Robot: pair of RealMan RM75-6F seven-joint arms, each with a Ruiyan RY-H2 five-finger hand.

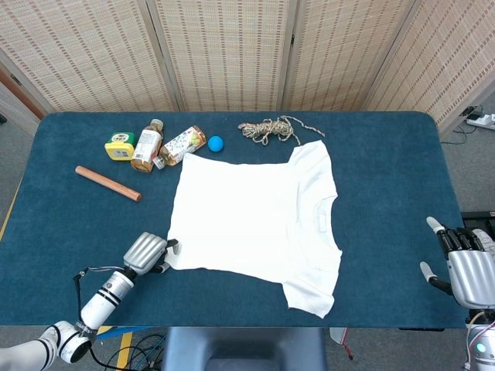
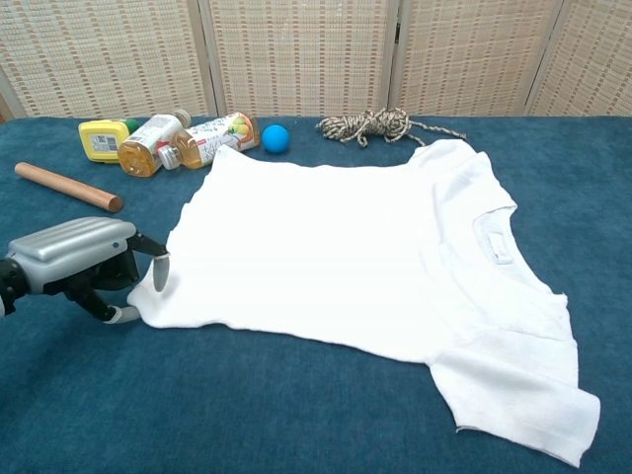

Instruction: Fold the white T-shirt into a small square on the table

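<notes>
The white T-shirt point(image 1: 255, 220) lies flat on the blue table point(image 1: 387, 178), collar toward the right; in the chest view the T-shirt point(image 2: 355, 252) fills the middle. My left hand point(image 1: 148, 253) sits at the shirt's near-left hem corner. In the chest view the left hand point(image 2: 84, 265) has a fingertip point(image 2: 161, 275) over the hem edge and the thumb low beside the corner; the cloth is bunched up between them. My right hand point(image 1: 466, 272) hangs over the table's right edge, near the front corner, fingers spread, holding nothing.
Along the far edge lie a yellow container point(image 1: 120, 146), two bottles point(image 1: 146, 144) point(image 1: 182, 144), a blue ball point(image 1: 215, 143) and a coil of rope point(image 1: 267, 129). A wooden rod point(image 1: 107, 183) lies at the left. Folding screens stand behind the table.
</notes>
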